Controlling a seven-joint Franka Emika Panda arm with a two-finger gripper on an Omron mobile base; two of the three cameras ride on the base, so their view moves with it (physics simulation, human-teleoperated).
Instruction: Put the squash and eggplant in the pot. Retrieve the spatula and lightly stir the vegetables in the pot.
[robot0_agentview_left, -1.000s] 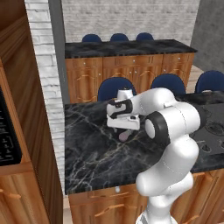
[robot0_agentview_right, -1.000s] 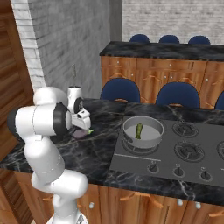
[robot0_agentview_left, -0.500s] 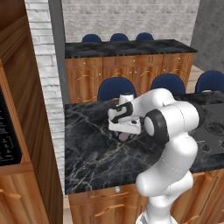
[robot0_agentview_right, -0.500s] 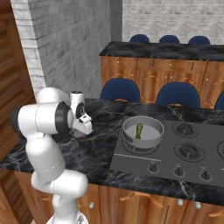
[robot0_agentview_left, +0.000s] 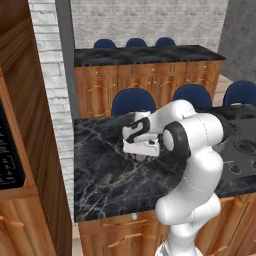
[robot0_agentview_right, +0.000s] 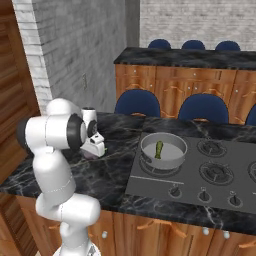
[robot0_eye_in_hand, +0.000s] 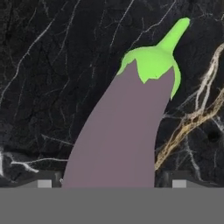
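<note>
The purple eggplant (robot0_eye_in_hand: 127, 127) with its green stem cap lies on the black marble counter, stem pointing away from the hand. My gripper (robot0_eye_in_hand: 109, 183) is down over it, with one fingertip (robot0_eye_in_hand: 43, 181) on each side of its thick end and a small gap at each. The jaws stand open. From the left base view the gripper (robot0_agentview_left: 141, 154) sits low on the counter. The grey pot (robot0_agentview_right: 142, 150) stands on the stove's near left burner, to the right of the gripper (robot0_agentview_right: 95, 150). The green squash (robot0_agentview_right: 159, 149) lies inside the pot. The spatula is out of view.
The stove top (robot0_agentview_right: 200, 175) with its burners and knobs takes up the counter's right part. Blue chairs (robot0_agentview_right: 137, 102) stand behind the counter. A brick wall (robot0_agentview_left: 50, 75) and a wooden cabinet (robot0_agentview_left: 20, 150) rise to the left.
The hand has come down from above the counter onto the eggplant, and its fingers have drawn in slightly. The pot and squash have not moved.
</note>
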